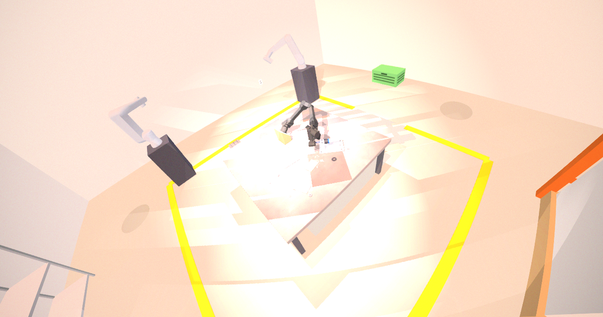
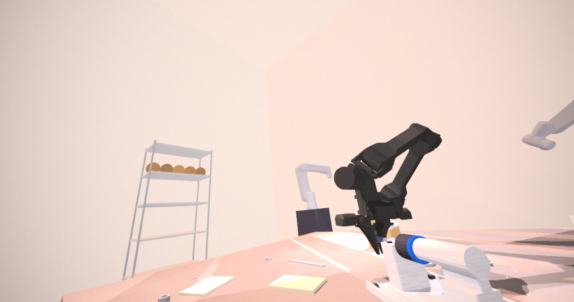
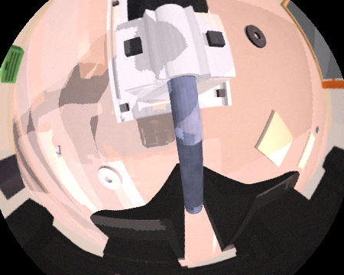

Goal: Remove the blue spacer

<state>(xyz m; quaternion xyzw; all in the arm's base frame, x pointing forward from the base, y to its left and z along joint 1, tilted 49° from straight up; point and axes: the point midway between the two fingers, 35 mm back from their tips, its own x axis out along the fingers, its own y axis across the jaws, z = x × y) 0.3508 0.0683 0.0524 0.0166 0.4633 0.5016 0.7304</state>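
well, blue spacer [image 1: 328,141] [image 2: 412,249] hidden wristward

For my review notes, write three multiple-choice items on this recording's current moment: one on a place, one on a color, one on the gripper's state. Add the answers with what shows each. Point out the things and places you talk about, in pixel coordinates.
1. Where is the blue spacer?
A. Flat on the table
B. Between the black spacer and the big housing block
C. Between the gripper's fingers

2. What color is the slatted box on the floor?
A. Green
B. Red
C. White

3. What is the gripper's state?
A. Wide open
B. Shut on nothing
C. Shut on the shaft

Answers:
1. B: the blue spacer [image 2: 413,248] sits against the big housing block [image 2: 449,254], with the black spacer [image 2: 402,245] on its other side.
2. A: the slatted box [image 1: 388,75] [image 3: 12,64] shows green in the top and wrist views.
3. C: the gripper [image 3: 186,165] has its black fingers closed around the blue-gray shaft [image 3: 187,126].
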